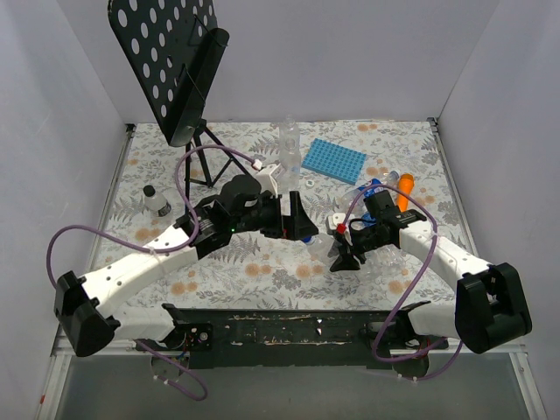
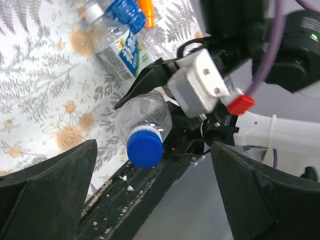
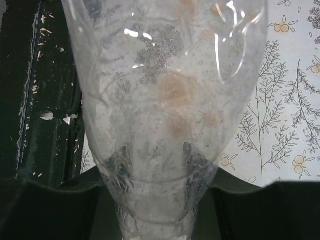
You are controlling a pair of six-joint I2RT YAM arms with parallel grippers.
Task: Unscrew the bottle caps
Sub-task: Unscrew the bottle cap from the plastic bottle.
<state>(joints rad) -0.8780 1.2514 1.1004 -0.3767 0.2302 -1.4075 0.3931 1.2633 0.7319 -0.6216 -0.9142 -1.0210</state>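
The round blue plastic screw cap (image 2: pixel 145 147) is sitting on the neck of a small clear crinkly plastic bottle (image 2: pixel 144 116). That bottle is being held out roughly on its side, cap pointing straight at the left gripper (image 2: pixel 152 150). The cap is sitting right in the gap between that gripper's two black fingers (image 2: pixel 55 190), one on either side, and neither is touching it. Those jaws are gaping wide and holding nothing.

The right gripper (image 3: pixel 155 195) is doing the holding. Its jaws are closed on the body of the clear bottle, and in its own wrist view the see-through wall is filling the space between the dark fingers. Whether the bottle is clear of the floral-patterned tablecloth (image 1: pixel 262 271) I cannot tell.

From above, the two arms are meeting near the middle of the table, grippers nose to nose. Behind them a second clear bottle with a blue-and-white label (image 2: pixel 125 47) is lying on its side on the cloth, with an orange stick-shaped object (image 2: pixel 146 12) just beside it. Further back a blue ridged rectangular tray (image 1: pixel 333 161) is resting flat, and a black perforated music stand (image 1: pixel 171 61) is standing at the far left.
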